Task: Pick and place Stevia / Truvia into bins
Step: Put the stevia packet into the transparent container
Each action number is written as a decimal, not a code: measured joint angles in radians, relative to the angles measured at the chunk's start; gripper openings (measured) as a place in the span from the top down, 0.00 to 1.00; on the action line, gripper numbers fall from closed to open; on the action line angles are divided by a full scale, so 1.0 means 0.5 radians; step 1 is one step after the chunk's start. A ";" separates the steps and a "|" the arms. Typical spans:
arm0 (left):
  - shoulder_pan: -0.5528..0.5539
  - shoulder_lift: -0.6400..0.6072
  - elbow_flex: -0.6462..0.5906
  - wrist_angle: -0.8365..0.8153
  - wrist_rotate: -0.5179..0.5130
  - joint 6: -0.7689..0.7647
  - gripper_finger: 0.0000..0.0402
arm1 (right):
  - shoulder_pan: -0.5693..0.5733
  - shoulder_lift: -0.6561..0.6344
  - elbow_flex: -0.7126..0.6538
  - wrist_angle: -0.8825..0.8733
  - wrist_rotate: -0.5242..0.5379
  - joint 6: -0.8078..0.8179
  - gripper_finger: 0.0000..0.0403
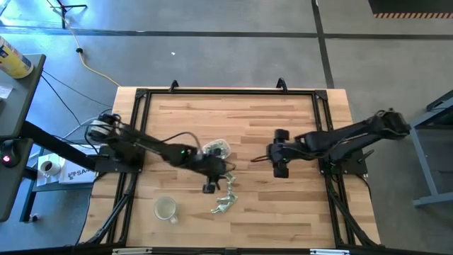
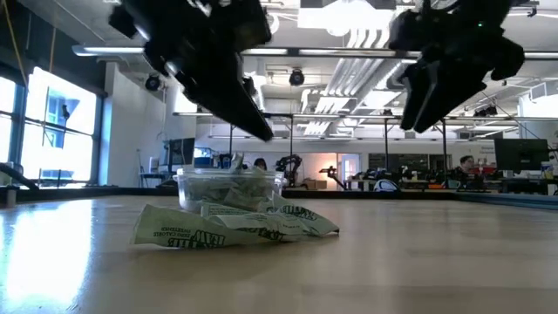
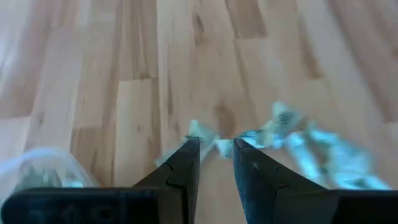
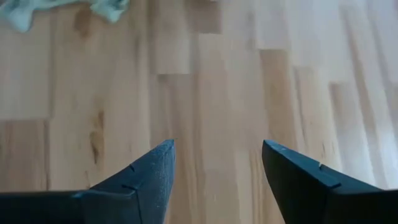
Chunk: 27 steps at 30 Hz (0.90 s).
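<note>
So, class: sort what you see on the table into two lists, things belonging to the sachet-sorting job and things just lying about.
Belongs to the job:
- green-and-white sachets
- clear tub
- left gripper
- right gripper

Just lying about:
- round clear cup

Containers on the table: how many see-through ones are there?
2. The clear tub, holding sachets, sits mid-table beside the left gripper. The round clear cup stands near the front edge, left of the loose sachets. None seems hidden.
</note>
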State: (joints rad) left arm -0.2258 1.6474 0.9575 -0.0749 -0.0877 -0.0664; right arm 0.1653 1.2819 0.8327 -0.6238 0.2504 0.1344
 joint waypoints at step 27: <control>0.191 0.562 0.515 -0.494 0.315 0.657 0.55 | -0.073 -0.067 -0.128 0.075 0.252 0.152 0.33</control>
State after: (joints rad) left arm -0.1303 1.9286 1.2149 -0.3219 0.0697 0.2619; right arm 0.1287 1.2484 0.7685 -0.5863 0.3762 0.2104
